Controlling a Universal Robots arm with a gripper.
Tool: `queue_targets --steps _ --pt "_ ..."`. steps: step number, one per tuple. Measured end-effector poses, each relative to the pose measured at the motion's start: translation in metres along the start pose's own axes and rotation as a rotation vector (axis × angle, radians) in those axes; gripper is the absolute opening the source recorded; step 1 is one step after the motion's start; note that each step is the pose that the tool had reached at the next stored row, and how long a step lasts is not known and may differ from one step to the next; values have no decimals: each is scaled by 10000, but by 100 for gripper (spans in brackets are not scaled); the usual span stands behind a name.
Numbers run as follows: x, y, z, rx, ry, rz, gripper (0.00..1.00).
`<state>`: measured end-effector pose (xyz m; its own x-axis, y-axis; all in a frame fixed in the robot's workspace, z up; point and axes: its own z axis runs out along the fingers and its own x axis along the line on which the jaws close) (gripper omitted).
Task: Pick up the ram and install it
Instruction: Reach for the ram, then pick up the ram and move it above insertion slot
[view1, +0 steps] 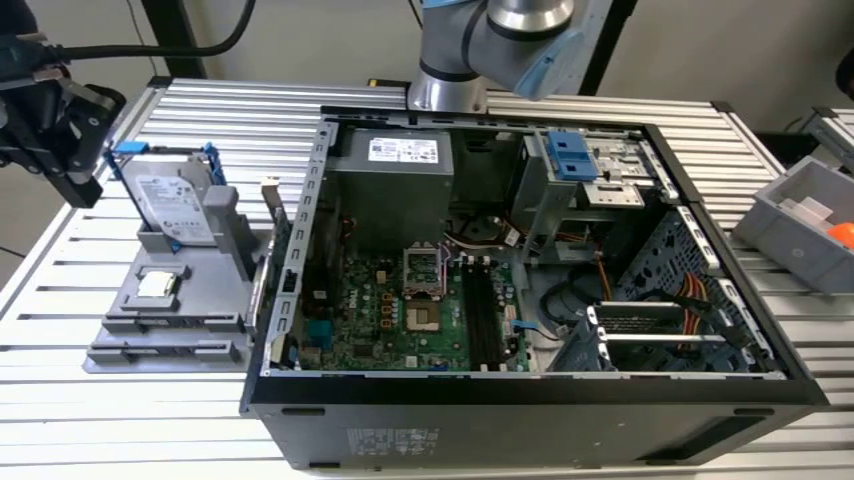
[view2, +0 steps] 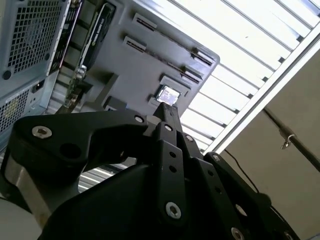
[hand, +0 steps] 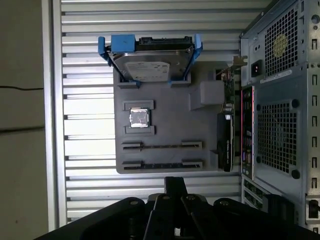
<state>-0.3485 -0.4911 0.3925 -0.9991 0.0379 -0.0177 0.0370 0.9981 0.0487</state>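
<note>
Ok so from my end: in the first wrist view the pincer (hand: 175, 184) hangs just off the edge of the grey holder tray (hand: 175, 125), on the side with the two long narrow slots. It's closed and doesn't have hold of anything.

The ram (hand: 162, 164) reads to me as the thin dark line along the slot closest to the pincer, seen edge-on. The second slot (hand: 162, 146) just beyond it shows a similar line, so I can't say for sure which one carries a stick. Either way it's near the pincer but apart from it.

Further along the tray sit a square processor chip (hand: 139, 117) and a hard drive (hand: 150, 67) in a blue bracket.

In the exterior view the tray lies on the slatted desk (view1: 80, 420), just beside the open computer case (view1: 534, 420) on the exterior view's left. The pincer hangs raised, off to the exterior view's left of the tray.
</note>
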Motion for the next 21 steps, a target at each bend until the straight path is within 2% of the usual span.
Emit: queue_targets --steps 21 --pt "2 0 0 0 1 0 0"
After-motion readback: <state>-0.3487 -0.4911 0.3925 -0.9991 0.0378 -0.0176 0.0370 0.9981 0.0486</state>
